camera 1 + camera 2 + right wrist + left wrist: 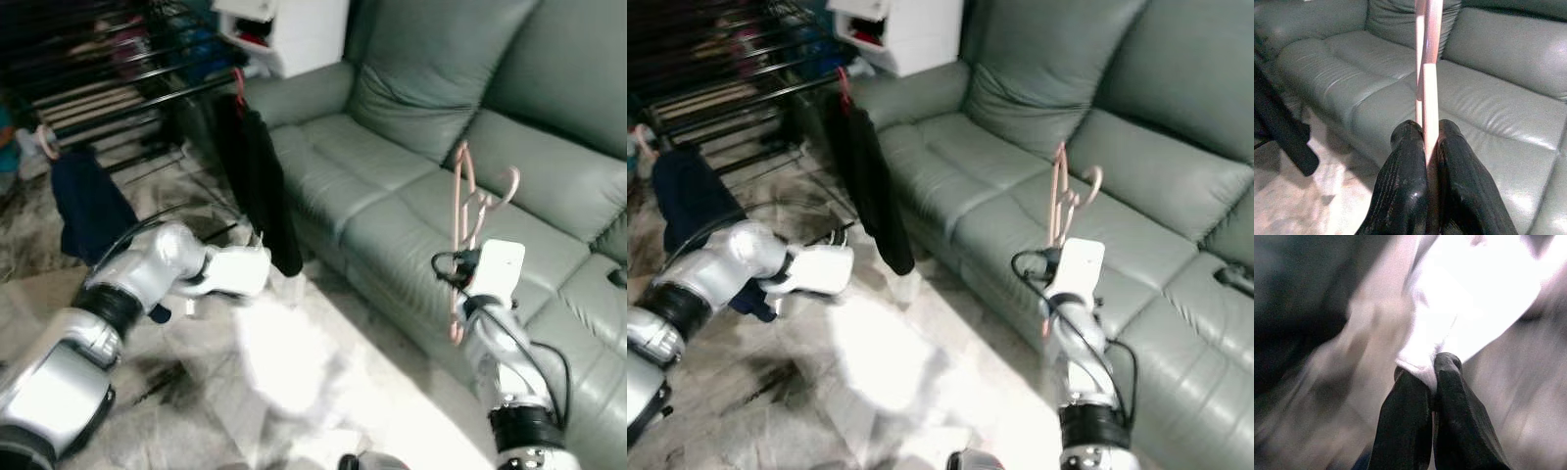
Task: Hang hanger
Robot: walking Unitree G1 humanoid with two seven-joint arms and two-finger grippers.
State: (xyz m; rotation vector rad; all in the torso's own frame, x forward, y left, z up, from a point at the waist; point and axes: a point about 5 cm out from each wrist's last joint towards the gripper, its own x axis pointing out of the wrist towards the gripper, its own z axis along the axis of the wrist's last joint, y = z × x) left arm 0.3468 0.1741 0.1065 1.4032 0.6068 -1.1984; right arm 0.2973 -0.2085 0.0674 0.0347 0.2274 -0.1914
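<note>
Grey-green sofa (411, 176): occupies the right of the scene, front edge running diagonally, seat cushions bare.

Drying rack (108, 69): dark rails at the far left, beyond the sofa's arm. A black garment (260, 186) hangs from its near rail on a red hanger (238, 86); a dark blue garment (90, 206) hangs further left.

Floor (196, 392): pale marbled tile with a strong glare patch.

White cloth (1449, 308): pinched at one edge between the left hand's (1432, 382) fingers, which are closed together on it, low over the floor just before the black garment. The wrist view is blurred; the type of garment cannot be determined.

Pink hanger (468, 211): held upright above the sofa's front edge, hook pointing to the right. The right hand (1427, 142) is clamped on its lower part, the rod running straight up between the fingers.

Assessment: the white cloth appears still to be put on the hanger; the hanger is gripped but well apart from the rack. The next move likely calls for lifting the white cloth with the left hand to put it on the hanger, avoiding the garments already hung.
</note>
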